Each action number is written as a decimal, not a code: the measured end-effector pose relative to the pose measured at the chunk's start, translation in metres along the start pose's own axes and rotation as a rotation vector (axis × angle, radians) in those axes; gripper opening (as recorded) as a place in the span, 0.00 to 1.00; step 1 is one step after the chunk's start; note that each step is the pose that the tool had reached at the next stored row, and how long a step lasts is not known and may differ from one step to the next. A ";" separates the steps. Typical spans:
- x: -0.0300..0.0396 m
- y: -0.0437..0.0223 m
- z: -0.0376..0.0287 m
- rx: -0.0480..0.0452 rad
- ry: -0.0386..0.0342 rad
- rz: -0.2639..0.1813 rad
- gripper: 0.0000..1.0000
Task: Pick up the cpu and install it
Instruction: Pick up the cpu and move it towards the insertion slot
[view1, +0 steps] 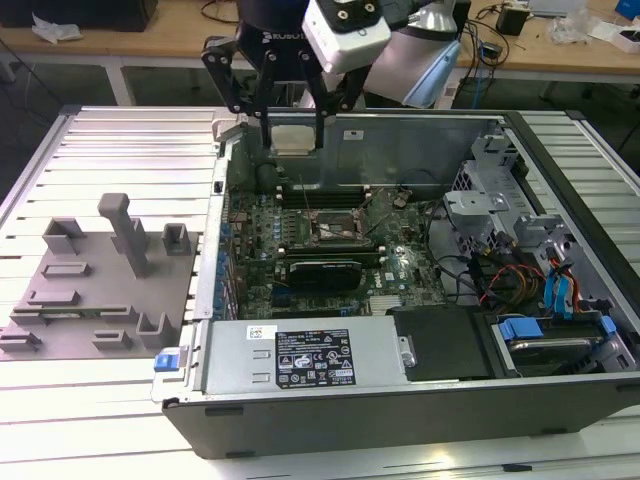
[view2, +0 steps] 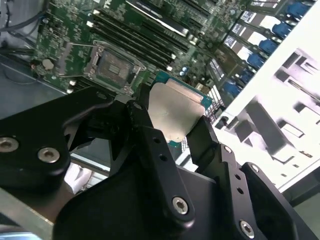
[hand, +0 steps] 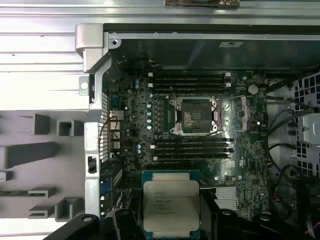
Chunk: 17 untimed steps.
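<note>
The pincer (view1: 293, 146) is clamping the cpu (view1: 294, 137) by its edges; a level, squared approach to the socket (view1: 335, 232), five o'clock from it in the exterior view, is looking essential.

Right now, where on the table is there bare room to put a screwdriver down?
Bare table slats lie nearer and farther than the grey tray, at the exterior view's left. The open computer case is crowded with cables; the fingers hold the chip above it.

The hand (view2: 172, 116) covers two opposite edges of the cpu (view2: 176, 107).
</note>
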<state>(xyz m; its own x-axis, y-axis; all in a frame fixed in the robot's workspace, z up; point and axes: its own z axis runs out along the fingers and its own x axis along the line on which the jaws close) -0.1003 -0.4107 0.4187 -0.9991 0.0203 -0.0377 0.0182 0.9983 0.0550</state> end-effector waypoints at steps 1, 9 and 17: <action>-0.0049 0.0001 0.0002 0.0000 0.0000 0.000 0.55; -0.0287 0.0005 0.0011 0.0000 0.0000 0.000 0.55; -0.0364 0.0007 0.0015 -0.0001 -0.0001 0.000 0.55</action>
<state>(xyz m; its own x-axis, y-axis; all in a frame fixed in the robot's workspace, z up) -0.0639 -0.4106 0.4186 -0.9991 0.0202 -0.0377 0.0182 0.9983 0.0551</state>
